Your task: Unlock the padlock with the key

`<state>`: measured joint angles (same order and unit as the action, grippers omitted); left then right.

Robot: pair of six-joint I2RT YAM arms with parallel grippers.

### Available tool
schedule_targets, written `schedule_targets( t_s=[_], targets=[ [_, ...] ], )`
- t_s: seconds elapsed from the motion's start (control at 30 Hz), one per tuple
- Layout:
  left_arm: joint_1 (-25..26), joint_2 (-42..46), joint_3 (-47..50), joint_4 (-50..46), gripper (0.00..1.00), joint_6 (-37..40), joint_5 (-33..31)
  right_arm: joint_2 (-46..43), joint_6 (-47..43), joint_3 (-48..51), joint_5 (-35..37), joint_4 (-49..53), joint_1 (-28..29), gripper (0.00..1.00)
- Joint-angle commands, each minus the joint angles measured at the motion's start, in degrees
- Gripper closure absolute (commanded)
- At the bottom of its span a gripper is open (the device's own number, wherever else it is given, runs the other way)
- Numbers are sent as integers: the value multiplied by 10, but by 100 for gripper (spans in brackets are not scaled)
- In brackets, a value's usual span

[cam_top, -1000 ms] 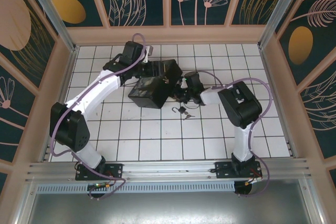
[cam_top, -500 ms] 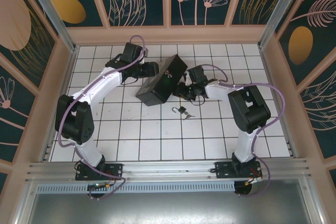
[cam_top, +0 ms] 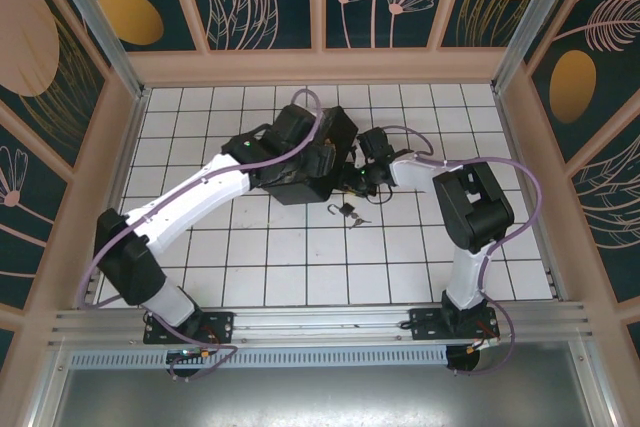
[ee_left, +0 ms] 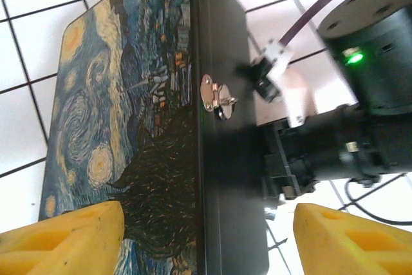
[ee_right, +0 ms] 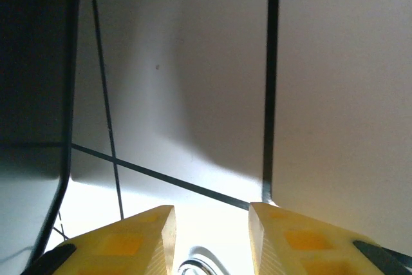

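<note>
On the table (cam_top: 300,267), padlock (cam_top: 342,210) and key (cam_top: 359,221) are lying loose; left fingers (ee_left: 64,236) are gaping over the box (ee_left: 129,127), right fingers (ee_right: 129,239) slightly parted, empty.

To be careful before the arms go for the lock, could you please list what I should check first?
1. Padlock lying free on the table: ok.
2. Key close beside it, not gripped: ok.
3. Left claw open: ok, but it hangs over the painted box, not over the lock.
4. Right claw open and empty: ok.
5. Whether the lock is shut or already open: it is open.
</note>
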<state>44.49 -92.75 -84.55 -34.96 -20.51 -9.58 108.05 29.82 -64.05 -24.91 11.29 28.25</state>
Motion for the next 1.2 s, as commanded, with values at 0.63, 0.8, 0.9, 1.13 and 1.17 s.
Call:
schedule_targets(
  t_s=[0.63, 0.8, 0.9, 1.13, 1.17],
  targets=[
    [-75, -109, -44, 1, 46, 54, -131, 7, -24, -1, -20, 24, -3, 55],
    [-87, -103, -63, 14, 44, 56, -50, -6, -49, -4, -34, 34, -3, 56],
    [-87, -84, -54, 11, 42, 47, -33, -15, -51, -5, -30, 35, -7, 56],
    [-137, -58, -22, 29, 25, -37, 7, -70, -71, -21, -7, 34, -30, 54],
    [-153, -58, -10, 40, 22, -59, 7, -77, -78, -32, -6, 30, -40, 53]
  ],
)
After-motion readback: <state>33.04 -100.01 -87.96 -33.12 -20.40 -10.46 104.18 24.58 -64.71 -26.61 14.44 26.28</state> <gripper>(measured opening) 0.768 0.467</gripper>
